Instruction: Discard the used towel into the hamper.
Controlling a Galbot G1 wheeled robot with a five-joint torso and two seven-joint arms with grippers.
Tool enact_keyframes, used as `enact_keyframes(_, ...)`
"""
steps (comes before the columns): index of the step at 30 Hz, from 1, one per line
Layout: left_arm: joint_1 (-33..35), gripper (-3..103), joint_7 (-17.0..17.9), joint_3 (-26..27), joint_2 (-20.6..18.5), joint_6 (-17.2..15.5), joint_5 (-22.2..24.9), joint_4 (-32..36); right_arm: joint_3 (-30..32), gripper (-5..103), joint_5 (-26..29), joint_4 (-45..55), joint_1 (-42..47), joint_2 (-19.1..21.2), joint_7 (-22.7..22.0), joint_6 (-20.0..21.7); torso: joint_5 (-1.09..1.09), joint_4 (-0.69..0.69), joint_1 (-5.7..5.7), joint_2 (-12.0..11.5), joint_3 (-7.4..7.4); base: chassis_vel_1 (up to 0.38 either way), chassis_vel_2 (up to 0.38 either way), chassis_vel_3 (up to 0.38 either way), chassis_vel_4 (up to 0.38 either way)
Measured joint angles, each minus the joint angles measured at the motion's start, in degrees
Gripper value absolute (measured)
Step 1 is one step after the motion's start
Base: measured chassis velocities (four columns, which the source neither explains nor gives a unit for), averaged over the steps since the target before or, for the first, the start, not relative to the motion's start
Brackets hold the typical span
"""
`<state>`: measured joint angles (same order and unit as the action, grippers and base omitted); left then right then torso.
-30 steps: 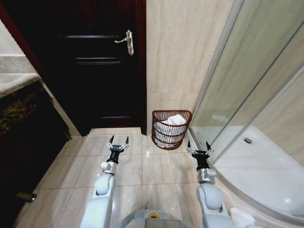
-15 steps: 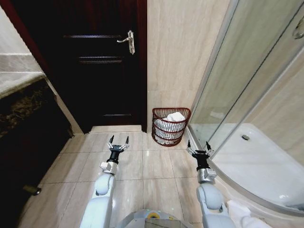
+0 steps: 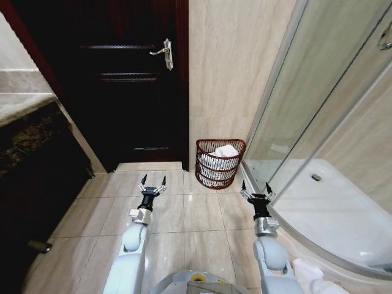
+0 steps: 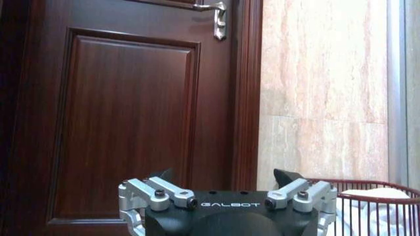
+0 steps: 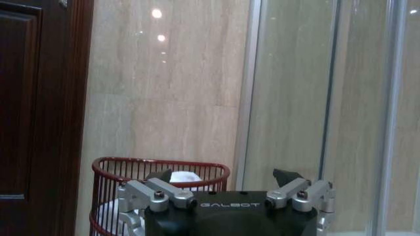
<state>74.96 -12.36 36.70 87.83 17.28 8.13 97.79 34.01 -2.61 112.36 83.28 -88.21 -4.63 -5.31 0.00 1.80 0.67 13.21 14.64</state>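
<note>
White towel (image 3: 224,152) already lies inside the hamper (image 3: 219,164) against the wall beside the door (image 3: 119,86); another still lies by the shower, so the task does not look done. Left end effector (image 3: 153,181) and right end effector (image 3: 255,187) hang spread, empty.

Both arms reach forward — left gripper (image 3: 152,182) and right gripper (image 3: 256,189) open, empty.

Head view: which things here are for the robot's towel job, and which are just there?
For the job:
- small dark red wire hamper by the beige wall
- white towel by the shower
- left gripper and right gripper, both open, holding nothing

Just there:
- dark brown wooden door
- silver door handle
- glass shower enclosure
</note>
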Motion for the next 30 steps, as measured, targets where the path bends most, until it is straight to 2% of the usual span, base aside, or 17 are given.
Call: enact_keyframes(30,0.0,100,0.0,0.0,0.0,0.0,0.0,0.0,0.0,100,0.0,0.0,0.0,0.0,0.0,0.0,0.0,0.0,0.0,0.0,0.01,0.0,0.0,0.0,0.0)
